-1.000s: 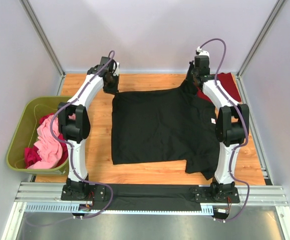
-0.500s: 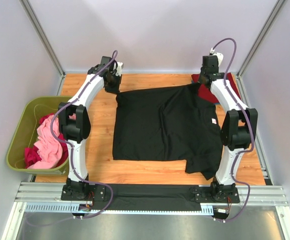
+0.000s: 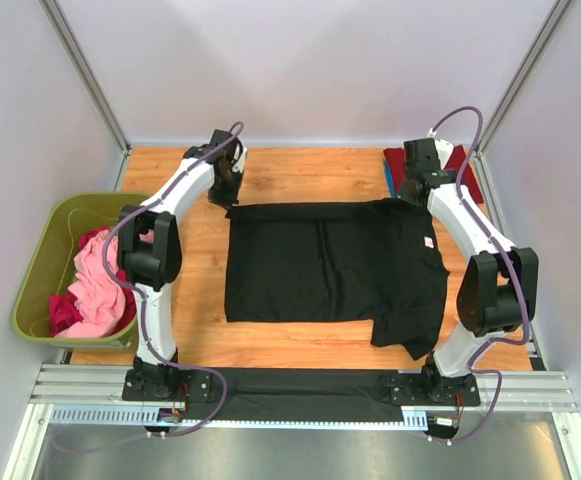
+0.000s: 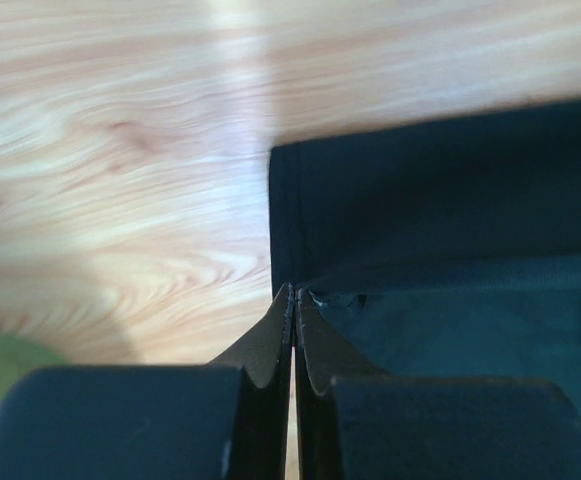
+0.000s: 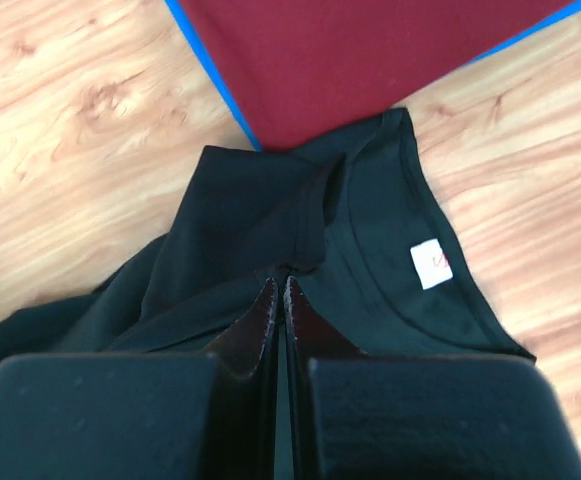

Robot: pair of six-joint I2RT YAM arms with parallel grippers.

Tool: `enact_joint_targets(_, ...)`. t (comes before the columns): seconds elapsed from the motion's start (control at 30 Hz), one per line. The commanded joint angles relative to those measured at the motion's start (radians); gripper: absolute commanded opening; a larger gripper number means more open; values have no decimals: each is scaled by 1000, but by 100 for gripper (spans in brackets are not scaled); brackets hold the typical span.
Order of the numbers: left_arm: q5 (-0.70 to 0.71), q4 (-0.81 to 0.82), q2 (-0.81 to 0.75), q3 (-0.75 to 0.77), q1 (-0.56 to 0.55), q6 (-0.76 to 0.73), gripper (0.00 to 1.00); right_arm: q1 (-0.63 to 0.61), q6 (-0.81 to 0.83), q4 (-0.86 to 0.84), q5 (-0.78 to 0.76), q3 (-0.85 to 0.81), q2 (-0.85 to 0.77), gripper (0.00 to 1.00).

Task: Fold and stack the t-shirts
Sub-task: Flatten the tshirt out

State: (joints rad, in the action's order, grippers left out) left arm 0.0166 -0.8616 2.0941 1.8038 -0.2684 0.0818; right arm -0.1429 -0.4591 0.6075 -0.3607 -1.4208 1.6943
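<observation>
One black shirt [image 3: 320,265] lies spread mid-table [image 3: 300,165]. The red mark on its white neck label [image 5: 431,265] is too tiny to read. Left gripper [image 4: 294,295] is clamped on its far-left corner, and right gripper [image 5: 279,285] pinches cloth by the collar. One red shirt [image 5: 370,50] sits on a blue shirt [image 5: 210,75] at the far-right corner. The bin [image 3: 40,250] at the left edge holds one pink shirt [image 3: 95,285] and one magenta shirt [image 3: 63,312].

Bright, even light with soft, faint shadows. In the left wrist view a pale glare band crosses the table [image 4: 232,40] and the wood grain is blurred. The black t-shirt [image 3: 320,265] shows little detail.
</observation>
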Motion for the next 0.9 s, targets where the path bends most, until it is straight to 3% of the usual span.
enact_joint_targets(0.0,183,-36,-152,69,8,76,0,-6,-15,44,-64,-39,-91,0)
enact_joint_targets(0.1,268,-47,-232,115,-24,101,0,-10,10,80,-72,-105,-156,0)
enact_joint_targets(0.23,501,-10,-337,135,-109,70,0,-29,65,66,-70,-164,-266,0)
enact_joint_targets(0.4,580,-5,-483,160,-189,92,0,-90,155,60,-55,-242,-421,0)
enact_joint_targets(0.53,618,1,-610,114,-299,105,0,-115,169,102,-40,-231,-548,0)
enact_joint_targets(0.67,649,-112,-735,98,-390,180,0,-133,128,193,-41,-225,-698,0)
enact_joint_targets(0.87,588,-218,-926,8,-474,286,0,-133,114,313,0,-234,-906,0)
